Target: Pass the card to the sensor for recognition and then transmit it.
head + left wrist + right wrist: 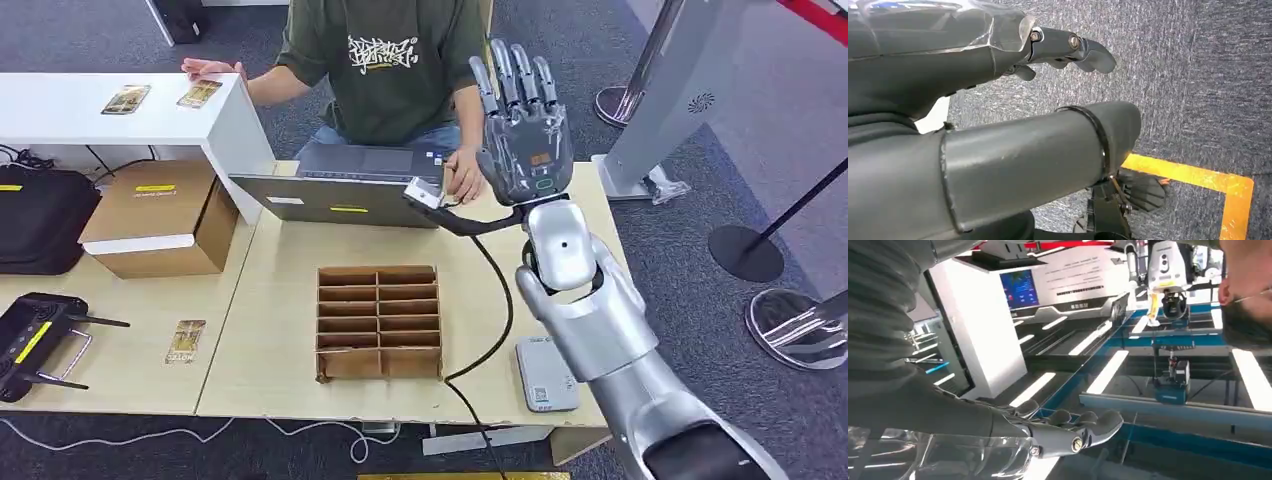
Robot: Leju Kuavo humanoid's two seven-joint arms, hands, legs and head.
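Card [186, 341] on table, well left of cardboard divider box [380, 322].

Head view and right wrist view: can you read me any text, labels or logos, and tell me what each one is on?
Nothing reads clearly.
White graffiti-style print on the person's green T-shirt: stylised, not legible.
Card on the table: printing too small.
Two cards on the white shelf: too small.
White sensor box: a small square code-like mark, unreadable.
Yellow labels on the cardboard box and laptop: no readable text.
Wall screen and panel: blurred lines.
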